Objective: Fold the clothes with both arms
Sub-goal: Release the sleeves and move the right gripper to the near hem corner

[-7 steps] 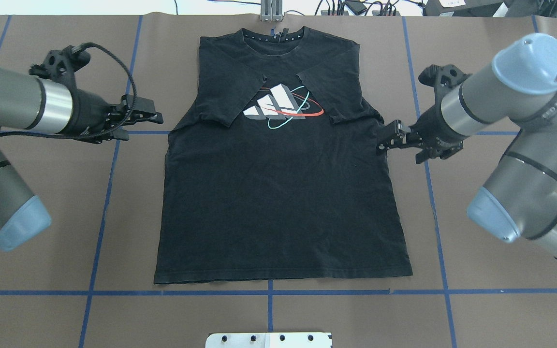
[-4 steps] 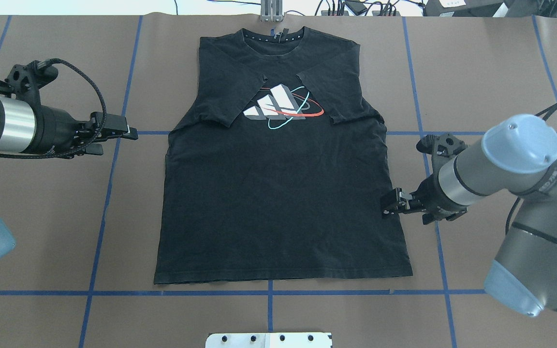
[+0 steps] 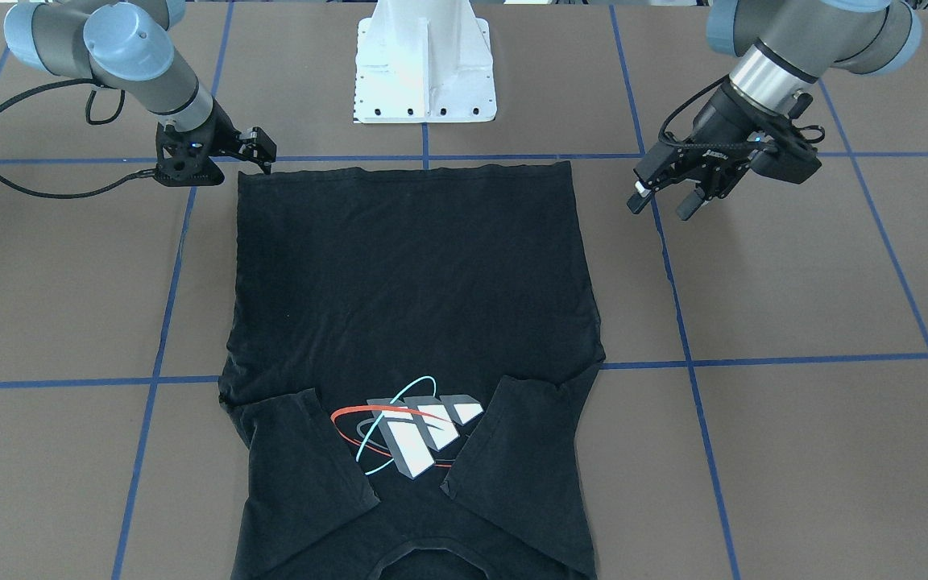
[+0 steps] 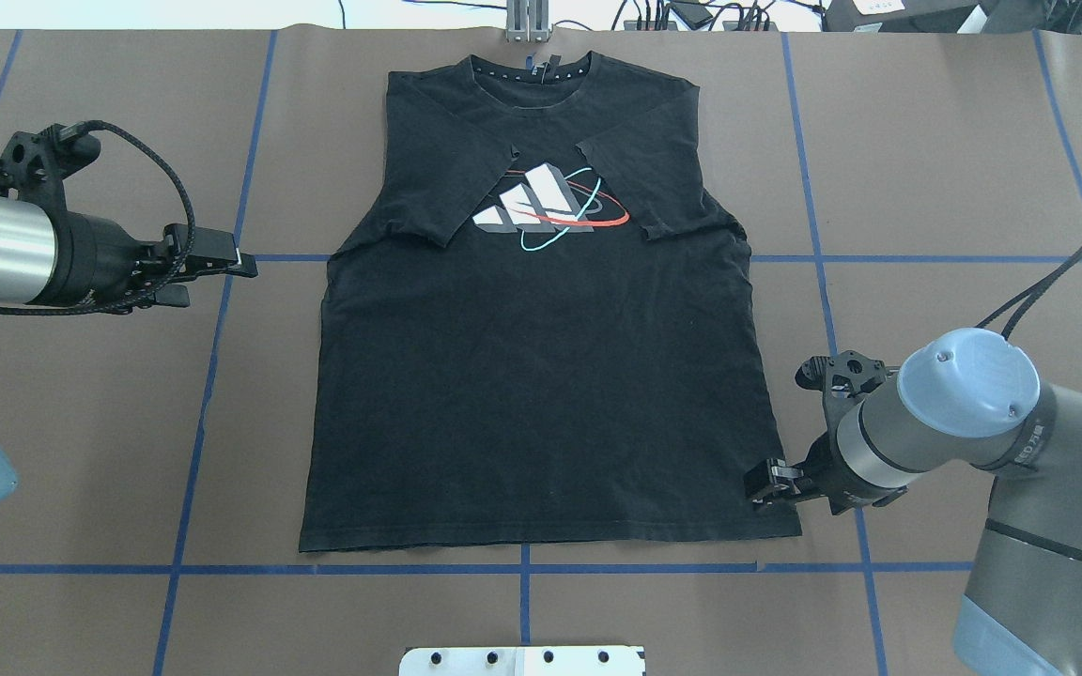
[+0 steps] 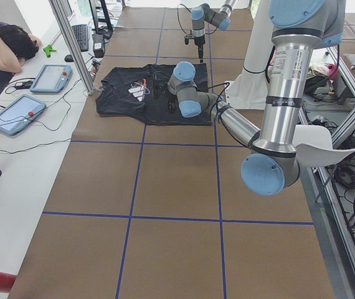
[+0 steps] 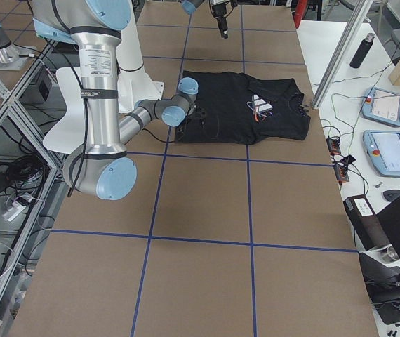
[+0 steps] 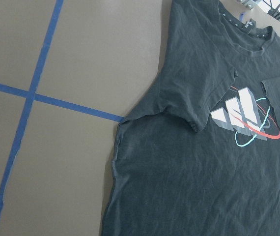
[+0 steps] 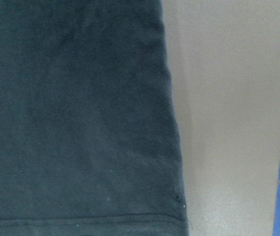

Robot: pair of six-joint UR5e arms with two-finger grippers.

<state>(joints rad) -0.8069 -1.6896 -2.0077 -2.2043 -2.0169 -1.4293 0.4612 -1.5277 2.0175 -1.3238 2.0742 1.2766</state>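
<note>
Shirt [image 4: 541, 376] flat, long axis collar-to-hem. Right claw [image 4: 765, 483] over near hem corner, grip unreadable. Left claw [image 3: 659, 208] released, well apart from opposite side, up near sleeve level.

A black short-sleeved T-shirt [image 4: 541, 394] lies flat and face up. Both sleeves [image 4: 452, 178] are folded in beside a grey-white logo [image 4: 541, 208] ringed in red and cyan. The right gripper [image 4: 762, 486] sits just at the shirt's bottom hem corner, finger spacing unclear. The left gripper [image 4: 242, 264], fingers apart, hangs well off the opposite side seam.
</note>
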